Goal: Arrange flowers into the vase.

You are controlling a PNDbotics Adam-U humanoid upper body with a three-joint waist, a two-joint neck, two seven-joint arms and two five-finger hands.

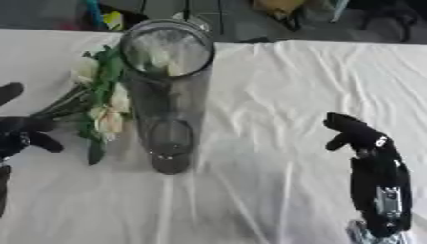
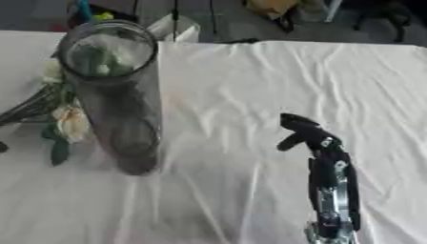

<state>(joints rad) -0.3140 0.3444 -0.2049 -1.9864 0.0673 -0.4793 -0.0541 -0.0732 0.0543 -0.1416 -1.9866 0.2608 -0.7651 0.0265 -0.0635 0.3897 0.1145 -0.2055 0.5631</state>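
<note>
A tall clear glass vase (image 1: 167, 95) stands upright on the white tablecloth, left of the middle. Behind and left of it lies a bunch of cream flowers (image 1: 104, 102) with green leaves, stems pointing left. My left hand (image 1: 21, 131) is at the left edge with its fingers open beside the dark stems (image 1: 58, 106). On the right, my right hand (image 1: 357, 133) is raised off the cloth, well away from the vase, fingers bent and nothing in them.
The white tablecloth (image 1: 275, 95) is wrinkled and covers the whole table. Past the far edge, on the floor, are a yellow thing (image 1: 279, 5) and a blue stick-like thing (image 1: 93, 14).
</note>
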